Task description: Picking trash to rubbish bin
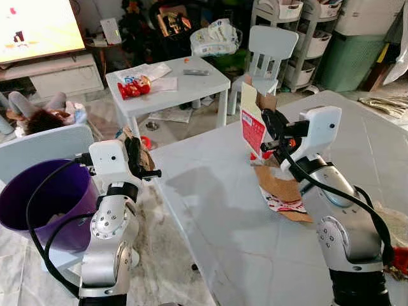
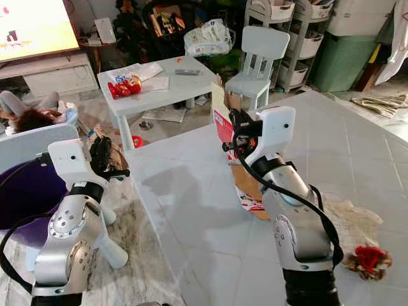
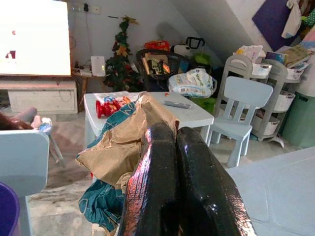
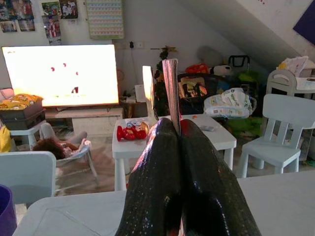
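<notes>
So on the far left there's a purple bin [image 1: 48, 197] sitting beside the pale surface [image 1: 217, 210]. Next to it the left gripper [image 1: 141, 160] has its fingers [image 3: 162, 187] pinched together on a crumpled brown paper bag [image 3: 125, 145], held off the surface's edge, no clear long axis, just a wad with some teal print on it in the wrist view. Moving right, the right gripper [image 1: 271, 137] is clamped on a flattened red and white carton [image 1: 253, 124], standing upright, long axis vertical, open torn end pointing up. Its wrist view shows the carton [image 4: 170, 88] edge-on as a thin strip. More torn cardboard [image 1: 280, 191] lies flat on the surface under that arm. The right eye view catches a red scrap [image 2: 368, 260] lying at the far right. Room behind: bright TV [image 4: 61, 73], small white table [image 1: 169, 83] with red snack packs [image 1: 132, 87], and a pale kids' chair [image 1: 271, 54].
</notes>
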